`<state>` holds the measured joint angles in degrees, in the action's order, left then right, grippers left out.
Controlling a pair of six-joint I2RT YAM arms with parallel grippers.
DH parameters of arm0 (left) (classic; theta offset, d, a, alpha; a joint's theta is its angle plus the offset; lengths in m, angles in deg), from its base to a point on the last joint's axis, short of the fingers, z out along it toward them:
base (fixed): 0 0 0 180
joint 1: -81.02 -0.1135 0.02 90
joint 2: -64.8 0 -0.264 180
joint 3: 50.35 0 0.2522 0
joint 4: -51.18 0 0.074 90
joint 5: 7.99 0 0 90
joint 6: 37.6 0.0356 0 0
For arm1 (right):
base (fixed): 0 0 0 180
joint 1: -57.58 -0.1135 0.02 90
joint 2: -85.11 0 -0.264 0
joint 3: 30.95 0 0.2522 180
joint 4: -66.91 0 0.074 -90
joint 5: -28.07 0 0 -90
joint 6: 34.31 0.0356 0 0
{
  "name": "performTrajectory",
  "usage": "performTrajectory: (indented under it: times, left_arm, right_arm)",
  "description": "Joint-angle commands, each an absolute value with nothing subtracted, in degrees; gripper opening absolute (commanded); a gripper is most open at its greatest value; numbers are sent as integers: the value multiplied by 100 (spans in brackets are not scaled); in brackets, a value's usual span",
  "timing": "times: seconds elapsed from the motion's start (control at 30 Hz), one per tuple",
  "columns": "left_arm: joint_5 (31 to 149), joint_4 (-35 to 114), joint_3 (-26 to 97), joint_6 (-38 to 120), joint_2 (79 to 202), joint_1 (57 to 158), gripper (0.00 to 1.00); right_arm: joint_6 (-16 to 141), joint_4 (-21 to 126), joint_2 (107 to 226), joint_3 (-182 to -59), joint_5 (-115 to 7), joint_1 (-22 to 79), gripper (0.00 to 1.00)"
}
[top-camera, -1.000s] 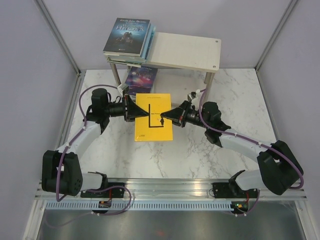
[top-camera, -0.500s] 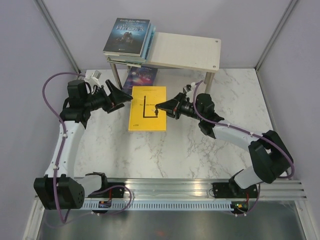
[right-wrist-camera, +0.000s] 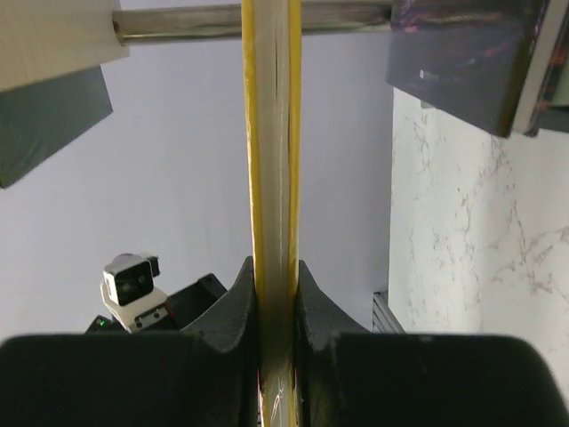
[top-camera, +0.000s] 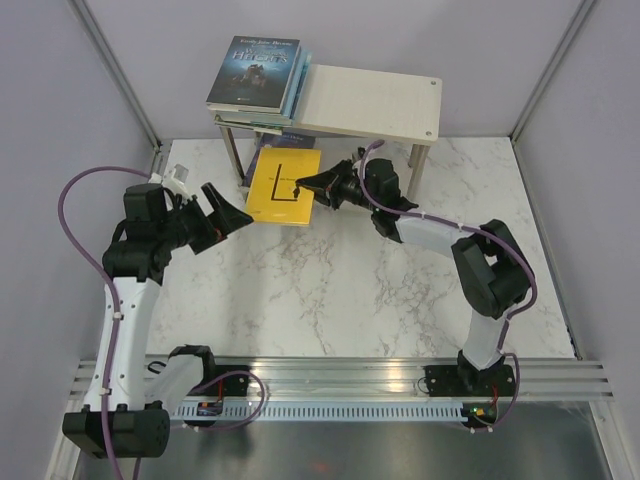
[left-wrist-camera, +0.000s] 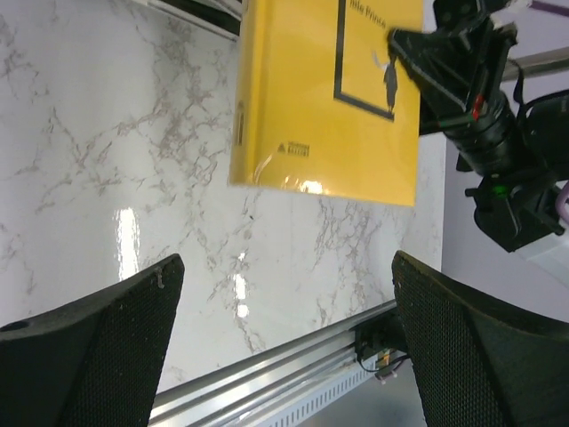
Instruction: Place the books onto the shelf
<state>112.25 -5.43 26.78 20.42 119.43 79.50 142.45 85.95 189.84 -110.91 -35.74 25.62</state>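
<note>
Okay, yellow book (top-camera: 283,187) clamped in R fingers (top-camera: 315,183) by its right edge, face up, at the shelf's (top-camera: 370,100) lower tier; long axis pointing in, I'd say; L fingers (left-wrist-camera: 89,356) wide apart, off left, empty.

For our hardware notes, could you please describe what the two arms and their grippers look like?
Both the left arm and right arm have white links between bulky black joints, each trailed by a looping purple cable. The left gripper and right gripper have black, tapering fingers.
</note>
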Motion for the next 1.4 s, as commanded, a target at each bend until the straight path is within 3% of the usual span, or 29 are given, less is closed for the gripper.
performTrajectory:
  times: [0.0, 0.2, 0.23, 0.3, 0.67, 0.87, 0.97, 1.03, 1.07, 1.37]
  left_arm:
    - [10864, -1021, 2854, 2472, 11780, 7935, 100]
    - [10664, -1092, 3179, 2576, 11613, 7987, 100]
    - [9165, -1075, 3240, 2168, 11595, 8048, 100]
    - [8371, -1031, 3293, 2016, 11472, 8312, 100]
    - [8227, -1365, 3258, 2410, 11270, 8436, 100]
    - [8228, -1365, 3214, 2410, 11288, 8436, 100]
    - [8375, -1330, 3232, 2515, 11340, 8436, 99]
    - [8394, -1338, 3232, 2542, 11358, 8436, 99]
    - [8394, -1338, 3232, 2542, 11349, 8436, 99]
    - [8526, -1338, 3214, 2481, 11375, 8436, 98]
  right_arm:
    - [14262, 9104, 19241, -11870, -3776, 2647, 0]
    - [14288, 8936, 20041, -12705, -3811, 2779, 0]
    - [14297, 8901, 20147, -12811, -3820, 2787, 0]
    - [14297, 8840, 20454, -13170, -3803, 2796, 0]
    - [13612, 7558, 21729, -15280, -3715, 2981, 0]
    - [13409, 7118, 22142, -15721, -3732, 2981, 0]
    - [13251, 6898, 22231, -15897, -3697, 2990, 38]
    - [13120, 6713, 22214, -15906, -3680, 3007, 87]
    - [12971, 6643, 22187, -15871, -3619, 3016, 98]
    - [12320, 6212, 21213, -14300, -3627, 3473, 98]
